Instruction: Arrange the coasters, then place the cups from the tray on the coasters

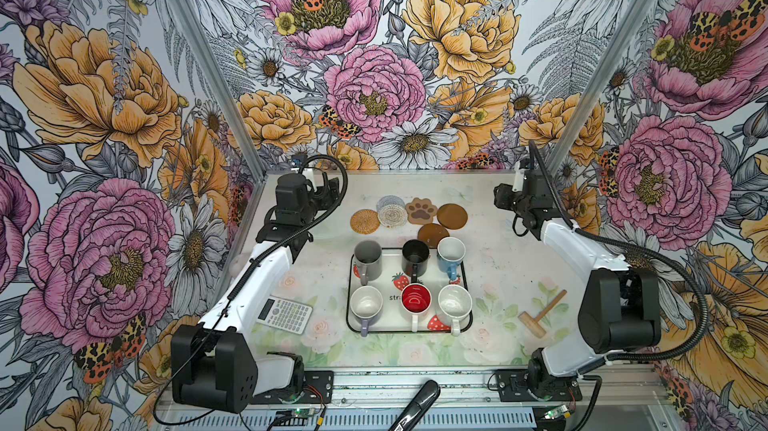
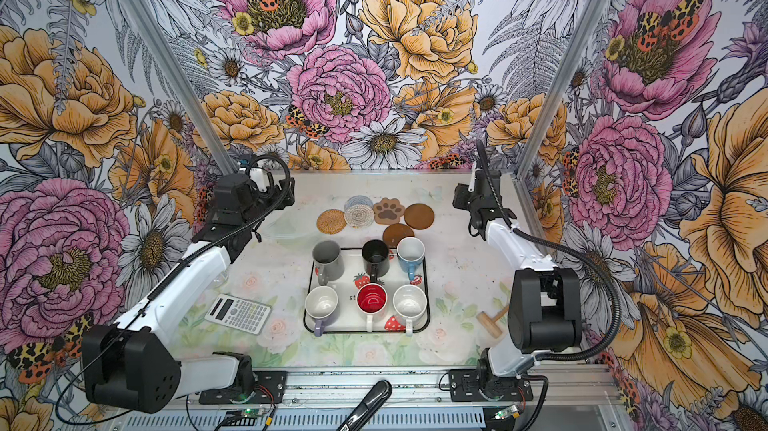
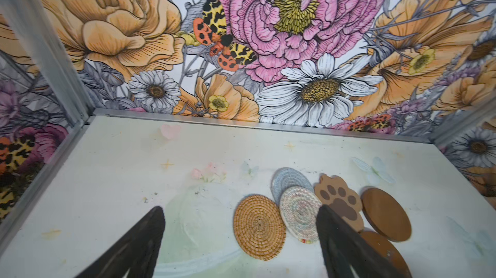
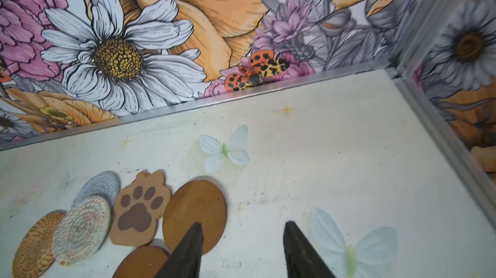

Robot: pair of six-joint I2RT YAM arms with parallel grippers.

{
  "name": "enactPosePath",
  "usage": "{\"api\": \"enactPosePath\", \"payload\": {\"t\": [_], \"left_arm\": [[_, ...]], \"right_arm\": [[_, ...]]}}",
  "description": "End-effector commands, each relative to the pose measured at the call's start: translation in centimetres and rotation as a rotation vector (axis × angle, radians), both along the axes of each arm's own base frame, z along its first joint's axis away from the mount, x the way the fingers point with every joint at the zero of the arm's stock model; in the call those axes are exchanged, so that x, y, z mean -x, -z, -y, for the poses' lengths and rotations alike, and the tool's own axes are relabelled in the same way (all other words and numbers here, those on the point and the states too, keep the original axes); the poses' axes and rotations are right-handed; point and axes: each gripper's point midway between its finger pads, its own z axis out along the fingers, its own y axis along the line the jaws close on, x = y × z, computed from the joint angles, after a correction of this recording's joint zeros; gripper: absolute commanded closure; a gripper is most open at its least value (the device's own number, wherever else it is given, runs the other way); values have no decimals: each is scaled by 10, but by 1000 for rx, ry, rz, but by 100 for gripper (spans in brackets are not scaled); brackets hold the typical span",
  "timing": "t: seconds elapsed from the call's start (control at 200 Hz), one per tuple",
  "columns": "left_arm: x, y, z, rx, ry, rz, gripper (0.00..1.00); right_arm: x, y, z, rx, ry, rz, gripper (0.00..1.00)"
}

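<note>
Six coasters cluster at the back of the table: tan rattan (image 1: 365, 221), cream woven (image 1: 392, 215) overlapping a grey-blue one (image 1: 390, 202), a paw shape (image 1: 421, 210) and two brown discs (image 1: 451, 216) (image 1: 432, 234). In front stands the strawberry tray (image 1: 388, 273) with six cups: grey (image 1: 368, 256), black (image 1: 415, 256), light blue (image 1: 451, 254), lavender (image 1: 365, 304), red inside (image 1: 416, 300), speckled (image 1: 454, 303). My left gripper (image 3: 240, 208) hovers open, back-left of the coasters. My right gripper (image 4: 243, 223) is open and empty, back-right of them, beside a brown disc (image 4: 194, 213).
A calculator (image 1: 284, 315) lies left of the tray and a wooden T-shaped mallet (image 1: 540, 316) right of it. A black-handled tool (image 1: 419, 404) rests on the front rail. Flowered walls with metal posts close in the back and both sides.
</note>
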Motion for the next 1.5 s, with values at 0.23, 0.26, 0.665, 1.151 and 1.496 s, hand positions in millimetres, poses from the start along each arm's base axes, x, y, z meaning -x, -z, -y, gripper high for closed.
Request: {"api": "enactPosePath", "payload": {"t": [0.23, 0.26, 0.665, 1.151, 1.496], "left_arm": [[-9, 31, 83, 62, 183, -184, 13], [-11, 33, 86, 64, 189, -189, 13], [-18, 52, 114, 79, 239, -248, 13], [-14, 69, 133, 64, 305, -289, 13], [-12, 71, 140, 70, 325, -298, 13]], "right_arm": [[-15, 50, -88, -62, -195, -218, 42], [-17, 55, -93, -49, -205, -233, 41], [-37, 113, -131, 76, -259, -390, 30], [-49, 141, -132, 241, -223, -489, 28], [-46, 157, -135, 335, -231, -530, 20]]}}
